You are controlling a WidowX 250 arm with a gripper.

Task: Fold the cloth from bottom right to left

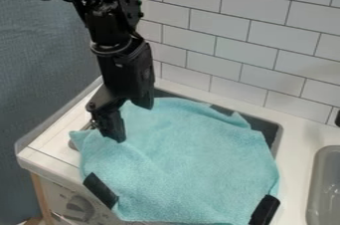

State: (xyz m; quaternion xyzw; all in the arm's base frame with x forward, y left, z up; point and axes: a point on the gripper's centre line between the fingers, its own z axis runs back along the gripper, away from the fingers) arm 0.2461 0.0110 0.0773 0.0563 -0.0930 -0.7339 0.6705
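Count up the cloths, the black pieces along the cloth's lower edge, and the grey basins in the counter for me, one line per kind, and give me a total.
Cloth: 1
Black pieces: 2
Grey basins: 1
Total: 4

Soft, diffuse light; faint shadows

1. The camera looks down at a slant from above the front of the smooth white counter (297, 142).
2. It faces the shiny white tile wall (229, 15) at the back, which runs at a slant, with its right part closer.
3. It is near enough that the soft light-blue cloth (199, 157) looks big.
4. The right edge cuts off the smooth grey sink (325, 181).
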